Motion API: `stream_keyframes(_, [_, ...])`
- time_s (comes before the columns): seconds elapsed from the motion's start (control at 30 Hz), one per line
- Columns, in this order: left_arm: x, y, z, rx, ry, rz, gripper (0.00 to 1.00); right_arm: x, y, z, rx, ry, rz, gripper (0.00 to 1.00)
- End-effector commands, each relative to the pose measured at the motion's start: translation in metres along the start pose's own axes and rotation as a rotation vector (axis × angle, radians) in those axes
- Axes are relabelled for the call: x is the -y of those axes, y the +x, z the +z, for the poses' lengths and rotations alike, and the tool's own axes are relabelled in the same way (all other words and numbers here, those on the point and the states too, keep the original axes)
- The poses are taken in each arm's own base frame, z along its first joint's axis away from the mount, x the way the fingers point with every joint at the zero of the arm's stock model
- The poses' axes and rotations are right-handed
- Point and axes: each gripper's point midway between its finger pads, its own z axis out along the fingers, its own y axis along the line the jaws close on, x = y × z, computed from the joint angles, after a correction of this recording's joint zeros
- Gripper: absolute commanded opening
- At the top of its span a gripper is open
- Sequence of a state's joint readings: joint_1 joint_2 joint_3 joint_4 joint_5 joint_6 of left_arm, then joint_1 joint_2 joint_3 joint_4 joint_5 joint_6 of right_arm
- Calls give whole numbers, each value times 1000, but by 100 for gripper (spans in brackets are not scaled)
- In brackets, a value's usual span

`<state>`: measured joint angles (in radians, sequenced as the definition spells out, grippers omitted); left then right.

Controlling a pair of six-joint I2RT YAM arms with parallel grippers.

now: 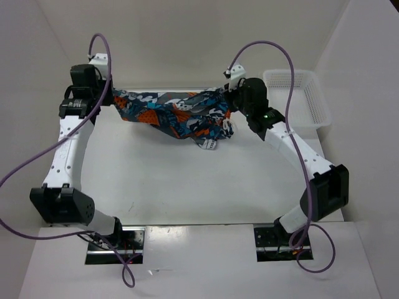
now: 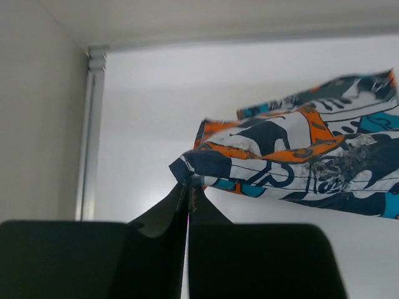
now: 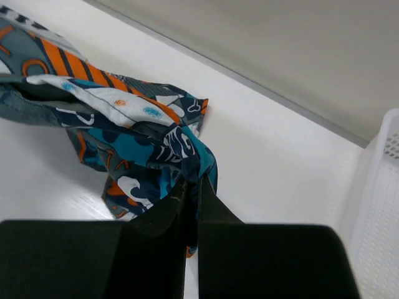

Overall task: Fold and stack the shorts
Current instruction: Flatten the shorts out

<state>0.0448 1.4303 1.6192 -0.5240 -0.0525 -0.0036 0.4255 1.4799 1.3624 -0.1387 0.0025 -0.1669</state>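
Observation:
The shorts [image 1: 174, 115], printed in orange, teal, grey, white and black, hang stretched between both grippers at the far side of the table, their lower part sagging onto it. My left gripper [image 1: 111, 94] is shut on the left corner of the shorts [image 2: 274, 159], pinched at the fingertips [image 2: 189, 185]. My right gripper [image 1: 228, 93] is shut on the right corner of the shorts [image 3: 124, 134], with cloth bunched between the fingers [image 3: 193, 187].
A white plastic mesh basket [image 1: 298, 96] stands at the far right, close beside the right arm; its wall shows in the right wrist view [image 3: 380, 212]. White walls enclose the table at the back and sides. Purple cables loop over both arms.

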Motion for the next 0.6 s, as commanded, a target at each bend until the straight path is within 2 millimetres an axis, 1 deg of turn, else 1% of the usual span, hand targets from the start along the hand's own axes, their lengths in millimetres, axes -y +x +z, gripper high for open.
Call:
stream_keyframes(0.0, [-6,17,34,-46,-31,3,0,11,-21,29,105,49,-89,0])
stream_keyframes(0.03, [-17,-29,26,60,-80,-2,0,21,-62,29,191,91,-98,0])
stream_keyframes(0.07, [-22,-50,31,100,-103,-6,0,36,-68,43,198,174,-88,0])
stream_keyframes(0.1, [-34,-106,15,227,-159,-20,0,52,-127,34,333,245,-80,0])
stream_keyframes(0.13, [-34,-106,15,228,-160,-20,0,63,-149,32,378,298,-65,0])
stream_keyframes(0.17, [-47,-159,-10,360,-218,-41,0,75,-170,28,414,362,-58,0])
stream_keyframes(0.2, [-52,-182,-25,423,-238,-52,0,79,-175,43,412,379,-63,0])
stream_keyframes(0.23, [-54,-201,-39,479,-241,-59,0,86,-228,18,498,395,-49,0])
stream_keyframes(0.27, [-55,-213,-53,516,-243,-64,0,87,-245,13,517,389,-48,0])
stream_keyframes(0.3, [-56,-228,-71,568,-246,-70,0,86,-284,-1,611,370,-19,0])
stream_keyframes(0.33, [-57,-231,-82,582,-247,-72,0,85,-280,0,566,357,-9,0])
stream_keyframes(0.37, [-55,-231,-87,581,-236,-68,0,83,-286,-4,576,343,8,0])
stream_keyframes(0.4, [-51,-228,-89,573,-216,-61,0,78,-309,-29,645,320,32,0])
stream_keyframes(0.43, [-48,-218,-90,548,-203,-55,0,73,-297,-14,606,294,58,0])
stream_keyframes(0.47, [-45,-207,-85,511,-187,-48,0,64,-278,-5,522,269,61,0])
stream_keyframes(0.5, [-43,-197,-81,486,-177,-43,0,52,-281,-12,524,224,64,0])
stream_keyframes(0.53, [-42,-188,-87,466,-175,-41,0,45,-242,12,385,202,76,0])
stream_keyframes(0.57, [-40,-164,-71,398,-171,-35,0,34,-231,18,343,179,89,0])
